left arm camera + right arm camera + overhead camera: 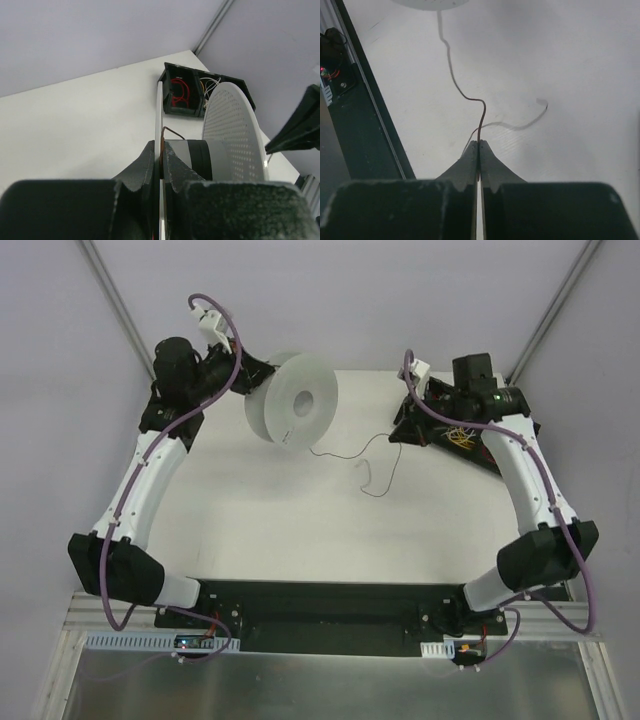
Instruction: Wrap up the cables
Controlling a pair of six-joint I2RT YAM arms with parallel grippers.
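Observation:
A pale grey spool [292, 398] is held on edge above the back of the white table. My left gripper [255, 372] is shut on its near flange [160, 115]; the grey hub [200, 159] and the perforated far flange [232, 132] show to the right of the jaws. The cable [340, 454], a thin dark wire, runs from the spool across the table to my right gripper [398, 430]. In the right wrist view my right gripper [480, 142] is shut on the cable [454, 80], which curves up towards the spool. A loose curl [368, 488] lies nearer the front.
A black compartment box [455, 440] holding yellow wires sits under my right wrist at the back right; it also shows in the left wrist view [167, 75] with red and white wires. A black base plate [320, 605] runs along the table's near edge.

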